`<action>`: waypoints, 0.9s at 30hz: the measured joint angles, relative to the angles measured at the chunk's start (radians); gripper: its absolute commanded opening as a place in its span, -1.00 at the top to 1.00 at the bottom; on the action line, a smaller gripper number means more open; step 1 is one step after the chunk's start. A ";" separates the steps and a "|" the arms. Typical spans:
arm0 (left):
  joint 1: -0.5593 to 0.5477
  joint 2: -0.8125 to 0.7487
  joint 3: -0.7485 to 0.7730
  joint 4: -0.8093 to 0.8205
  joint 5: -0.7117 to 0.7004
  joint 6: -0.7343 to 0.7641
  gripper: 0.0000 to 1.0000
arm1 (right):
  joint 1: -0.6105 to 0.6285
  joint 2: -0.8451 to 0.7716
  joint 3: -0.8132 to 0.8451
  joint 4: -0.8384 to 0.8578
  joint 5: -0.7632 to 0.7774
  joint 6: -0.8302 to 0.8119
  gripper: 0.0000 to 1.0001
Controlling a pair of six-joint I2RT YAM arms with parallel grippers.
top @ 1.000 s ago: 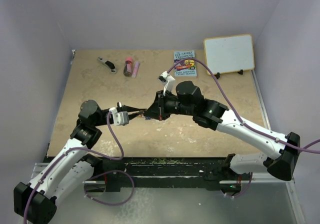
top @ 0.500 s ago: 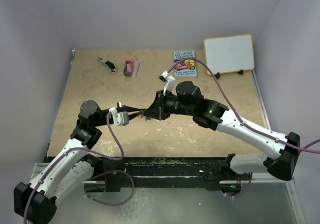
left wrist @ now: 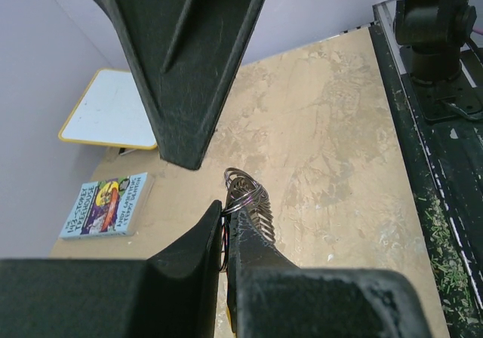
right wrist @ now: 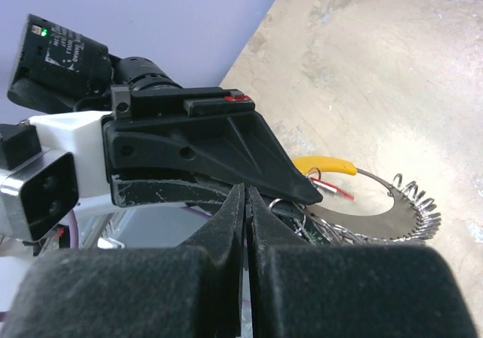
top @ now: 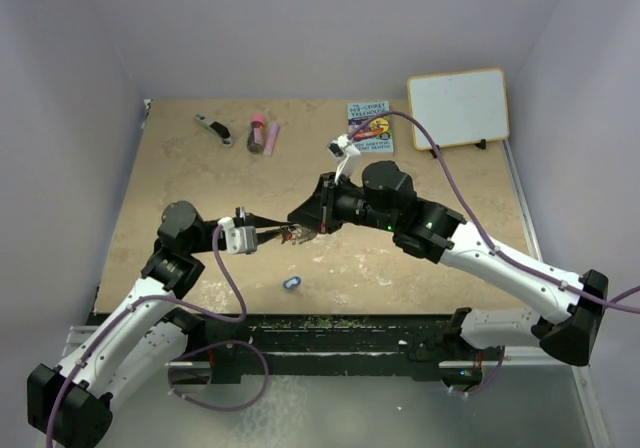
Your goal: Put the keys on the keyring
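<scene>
My left gripper [top: 283,232] is shut on the keyring [top: 298,234] and holds it above the middle of the table. In the left wrist view the ring's silvery coils [left wrist: 245,191] stick out past the closed fingertips [left wrist: 215,221]. The right wrist view shows the hoop [right wrist: 377,219] with its orange-yellow part [right wrist: 324,164]. A red key [right wrist: 333,188] hangs by that part. My right gripper [top: 296,218] is shut, tips just beside the ring, with nothing visible between them. A blue key [top: 291,283] lies on the table in front of both grippers.
At the back of the table lie a small book [top: 370,126], a whiteboard [top: 458,106], a dark red tube [top: 258,134] and a black-and-silver clip tool [top: 212,128]. The arms' black base rail [top: 330,333] runs along the near edge.
The blue key now lies on the table in front of the grippers; it did not show there before. The right arm has shifted slightly right and back. The left gripper still holds the ring.
</scene>
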State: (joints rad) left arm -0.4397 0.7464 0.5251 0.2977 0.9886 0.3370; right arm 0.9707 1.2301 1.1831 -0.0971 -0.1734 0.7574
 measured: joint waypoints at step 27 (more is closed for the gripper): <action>0.196 0.058 0.000 -0.101 -0.623 0.066 0.93 | 0.126 0.159 -0.183 -0.231 0.230 -0.031 0.36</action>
State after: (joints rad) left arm -0.2440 0.8043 0.5251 0.1963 0.3656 0.4030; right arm 1.0966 1.3888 1.0004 -0.3279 0.0570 0.7265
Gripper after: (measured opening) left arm 0.065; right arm 0.327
